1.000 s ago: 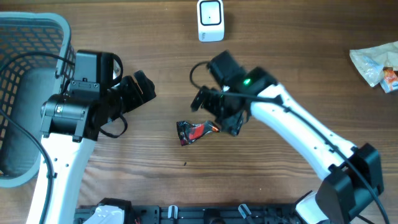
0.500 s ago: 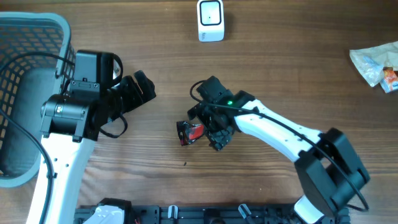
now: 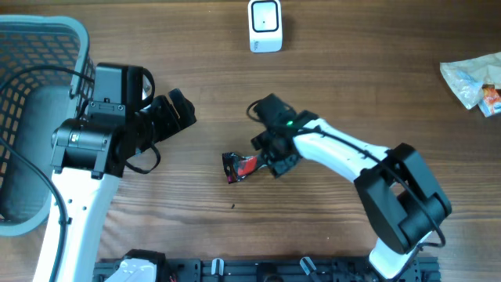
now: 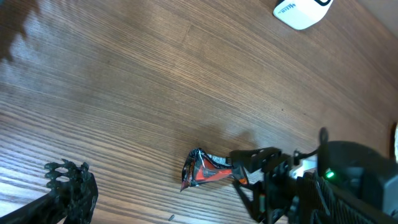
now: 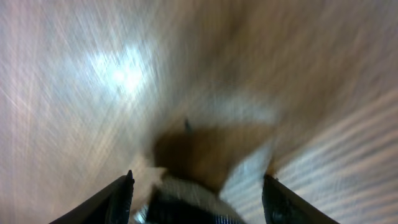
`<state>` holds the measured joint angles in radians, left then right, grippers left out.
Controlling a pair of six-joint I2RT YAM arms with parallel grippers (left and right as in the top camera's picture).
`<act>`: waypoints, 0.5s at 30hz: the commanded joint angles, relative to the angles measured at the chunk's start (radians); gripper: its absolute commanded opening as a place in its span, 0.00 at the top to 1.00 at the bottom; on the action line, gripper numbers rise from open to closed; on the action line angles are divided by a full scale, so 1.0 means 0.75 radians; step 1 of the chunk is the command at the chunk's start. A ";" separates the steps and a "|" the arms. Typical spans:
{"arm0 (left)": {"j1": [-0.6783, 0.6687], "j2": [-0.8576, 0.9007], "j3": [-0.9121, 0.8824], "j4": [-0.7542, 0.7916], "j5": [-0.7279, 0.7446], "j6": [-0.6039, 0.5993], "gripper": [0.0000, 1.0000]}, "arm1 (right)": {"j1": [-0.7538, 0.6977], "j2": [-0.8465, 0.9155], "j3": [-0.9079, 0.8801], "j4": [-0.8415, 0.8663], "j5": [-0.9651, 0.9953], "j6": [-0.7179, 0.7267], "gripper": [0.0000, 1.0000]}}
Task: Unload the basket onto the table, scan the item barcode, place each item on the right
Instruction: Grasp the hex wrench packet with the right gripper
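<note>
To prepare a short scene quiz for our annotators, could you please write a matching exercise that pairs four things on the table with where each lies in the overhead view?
Things:
1. white scanner
2. grey mesh basket
3. red and black packet
4. pale crumpled wrappers

Places in the overhead view:
A. right edge
B. near the middle
C. top centre
D. far left

Pairs: 1-C, 2-D, 3-B, 4-A
</note>
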<state>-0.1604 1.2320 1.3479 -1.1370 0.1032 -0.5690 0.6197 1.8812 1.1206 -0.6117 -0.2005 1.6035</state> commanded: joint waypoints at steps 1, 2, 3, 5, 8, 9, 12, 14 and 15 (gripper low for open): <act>0.007 -0.002 0.012 0.003 0.016 0.020 0.00 | -0.100 0.017 0.042 -0.004 0.025 -0.171 0.40; 0.007 -0.002 0.012 0.003 0.016 0.020 0.00 | -0.134 0.017 0.063 -0.009 -0.021 -0.233 0.41; 0.007 -0.002 0.012 0.003 0.016 0.020 0.00 | -0.164 0.017 0.081 -0.009 -0.104 -0.296 0.42; 0.007 -0.002 0.012 0.003 0.016 0.020 0.00 | -0.181 0.017 0.091 -0.009 -0.219 -0.337 0.41; 0.007 -0.002 0.012 0.003 0.016 0.020 0.00 | -0.149 0.017 0.091 -0.009 -0.273 -0.406 0.38; 0.007 -0.002 0.012 0.003 0.016 0.020 0.00 | -0.131 0.017 0.091 -0.008 -0.273 -0.419 0.38; 0.007 -0.002 0.012 0.003 0.016 0.020 0.00 | -0.044 0.017 0.091 0.017 -0.263 -0.413 0.37; 0.007 -0.002 0.012 0.003 0.016 0.020 0.00 | 0.005 0.017 0.091 0.022 -0.226 -0.348 0.37; 0.007 -0.002 0.012 0.003 0.016 0.020 0.00 | 0.025 0.017 0.090 0.022 -0.203 -0.311 0.36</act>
<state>-0.1604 1.2320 1.3479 -1.1370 0.1032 -0.5690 0.5930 1.8812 1.1690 -0.5964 -0.3737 1.3197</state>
